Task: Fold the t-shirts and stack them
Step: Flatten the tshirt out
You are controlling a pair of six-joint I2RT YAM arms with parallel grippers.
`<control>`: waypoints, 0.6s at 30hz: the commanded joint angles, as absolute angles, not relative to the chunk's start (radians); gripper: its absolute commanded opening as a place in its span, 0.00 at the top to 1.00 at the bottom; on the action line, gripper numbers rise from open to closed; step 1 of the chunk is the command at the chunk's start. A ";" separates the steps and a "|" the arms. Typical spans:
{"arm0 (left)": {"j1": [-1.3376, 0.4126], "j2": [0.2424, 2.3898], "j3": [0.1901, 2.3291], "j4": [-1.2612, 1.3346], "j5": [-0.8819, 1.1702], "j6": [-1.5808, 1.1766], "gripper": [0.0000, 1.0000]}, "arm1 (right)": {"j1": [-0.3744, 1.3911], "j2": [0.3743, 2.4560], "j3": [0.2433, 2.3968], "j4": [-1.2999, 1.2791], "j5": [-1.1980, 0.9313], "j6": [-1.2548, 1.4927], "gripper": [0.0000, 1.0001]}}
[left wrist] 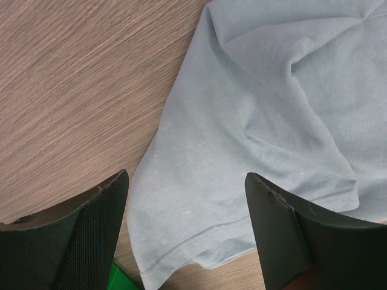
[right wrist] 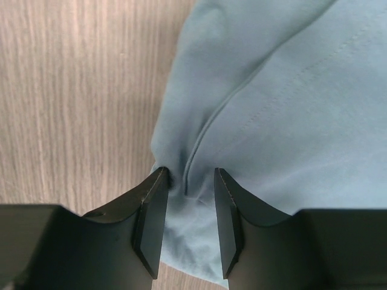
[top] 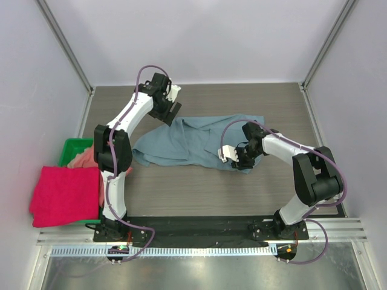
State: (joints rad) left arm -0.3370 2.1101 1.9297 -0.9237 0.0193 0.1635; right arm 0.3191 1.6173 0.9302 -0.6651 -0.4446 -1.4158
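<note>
Now the right claw (right wrist: 189, 174) straddles an edge of the blue t-shirt (right wrist: 290, 109).

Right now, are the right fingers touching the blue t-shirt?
Touching. Right wrist view: the blue t-shirt puckers against the right fingers, cloth filling their gap.

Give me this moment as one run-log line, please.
blue shirt crumpled on table | left fingers open over its edge | right fingers narrowed around a fold, grip unclear | red shirt over bin
</note>
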 commanded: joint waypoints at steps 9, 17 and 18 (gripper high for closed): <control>-0.344 2.108 1.976 -0.894 0.028 0.153 0.21 | 0.324 1.575 0.985 -0.667 -0.428 -1.414 0.59; -0.345 2.103 1.974 -0.894 0.037 0.152 0.21 | 0.318 1.557 1.020 -0.721 -0.439 -1.413 0.59; -0.345 2.105 1.973 -0.896 0.035 0.152 0.21 | 0.318 1.557 1.026 -0.727 -0.442 -1.413 0.58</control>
